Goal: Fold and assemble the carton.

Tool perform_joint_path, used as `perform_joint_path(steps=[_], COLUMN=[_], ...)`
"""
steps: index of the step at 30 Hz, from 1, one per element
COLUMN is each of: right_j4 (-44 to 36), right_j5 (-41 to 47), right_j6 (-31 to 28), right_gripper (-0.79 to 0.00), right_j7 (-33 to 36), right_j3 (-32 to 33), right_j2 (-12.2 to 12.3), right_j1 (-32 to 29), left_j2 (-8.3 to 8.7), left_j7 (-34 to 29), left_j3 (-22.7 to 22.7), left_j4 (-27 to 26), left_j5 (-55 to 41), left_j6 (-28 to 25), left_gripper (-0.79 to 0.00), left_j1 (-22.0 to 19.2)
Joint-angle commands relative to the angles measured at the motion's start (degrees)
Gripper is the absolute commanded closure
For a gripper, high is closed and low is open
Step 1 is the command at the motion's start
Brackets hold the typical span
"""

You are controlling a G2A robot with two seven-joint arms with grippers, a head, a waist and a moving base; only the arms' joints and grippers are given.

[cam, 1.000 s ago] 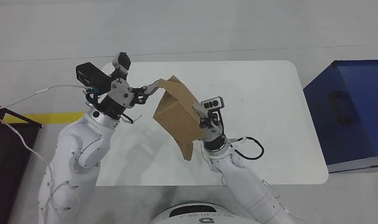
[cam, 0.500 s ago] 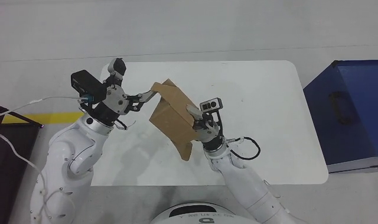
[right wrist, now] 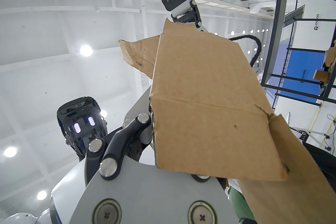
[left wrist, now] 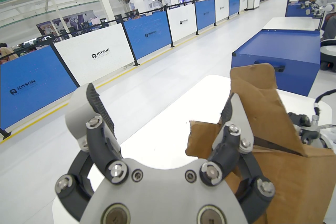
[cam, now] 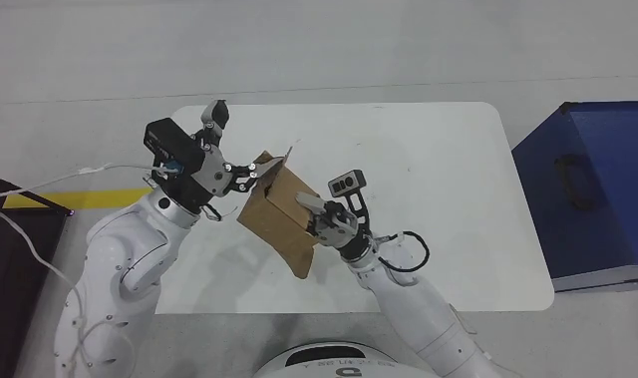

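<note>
top view: carton (cam: 282, 210) over table's (cam: 439, 179) left

The top camera is looking down on the table (cam: 449, 179); the left wrist camera is facing across it, the right one upward, all sharing the carton (cam: 279, 213).

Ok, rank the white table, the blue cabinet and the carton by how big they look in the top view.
1. white table, largest by far
2. blue cabinet, though the picture's edge cuts it off
3. carton, smallest; it seems raised nearer the camera, so it may look bigger than it is
</note>
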Motion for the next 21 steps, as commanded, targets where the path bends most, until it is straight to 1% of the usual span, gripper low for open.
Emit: perform_joint_path(steps=[1, 4, 8, 13, 16, 18, 21], right_j4=[-0.3, -1.1, -1.7, -1.5, -1.2, -1.2, -1.1], right_j5=[0.1, 1.7, 4.5, 6.7, 7.0, 6.9, 7.0], right_j6=[-0.1, -0.4, -1.1, -1.4, -1.5, -1.6, -1.6], right_gripper=[0.000, 0.000, 0.000, 0.000, 0.000, 0.000, 0.000], right_j7=[0.3, 1.0, 2.5, 3.9, 4.1, 4.2, 4.1], right_j3=[0.3, 0.6, 0.9, 0.8, 0.8, 0.8, 0.7], right_j2=[0.1, 0.1, 0.1, 0.0, -0.1, -0.1, -0.1], right_j1=[-0.2, -0.4, -0.6, -0.5, -0.3, -0.3, -0.3], left_j2=[-0.01, -0.04, 0.05, 0.14, 0.18, 0.18, 0.14], left_j7=[0.1, 0.7, 1.0, 1.1, 0.5, 0.2, -0.9], left_j3=[-0.1, -1.2, -4.1, -6.6, -6.4, -5.4, -3.3], left_j4=[0.1, 0.1, 0.2, 1.7, 2.5, 2.9, 3.7], left_j5=[0.1, -0.9, -2.0, -3.0, -2.1, -1.8, -4.0], left_j6=[0.6, 2.2, 3.4, 4.3, 3.9, 3.2, 1.1], left_gripper=[-0.785, -0.785, -0.785, -0.785, -0.785, -0.785, -0.785], left_j1=[0.1, 0.6, 1.5, 2.0, 1.8, 1.6, 1.2])
